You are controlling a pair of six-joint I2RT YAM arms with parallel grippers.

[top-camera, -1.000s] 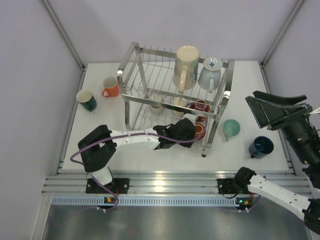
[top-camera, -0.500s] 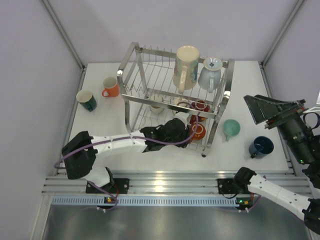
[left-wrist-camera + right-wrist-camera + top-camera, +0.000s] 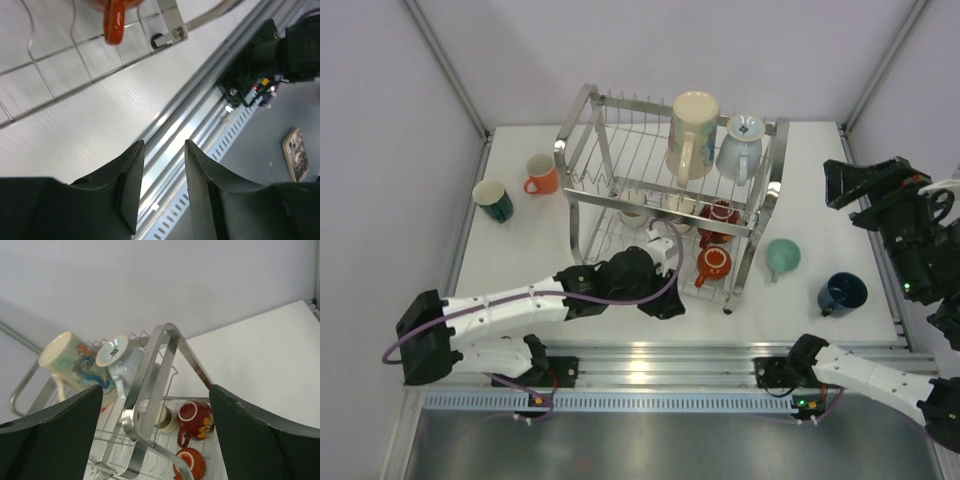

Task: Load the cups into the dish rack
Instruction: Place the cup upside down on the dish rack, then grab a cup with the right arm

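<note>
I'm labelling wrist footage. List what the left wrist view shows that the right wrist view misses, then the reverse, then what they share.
Only left wrist: the left tool, open and empty above the bare table, the metal rail and the other arm's base.
Only right wrist: the right tool, wide open; the printed mug and the upturned pale cup on the upper tier; the red flowered cup.
Both: the rack and, probably, the same orange cup, of which the left view shows only the handle.
</note>
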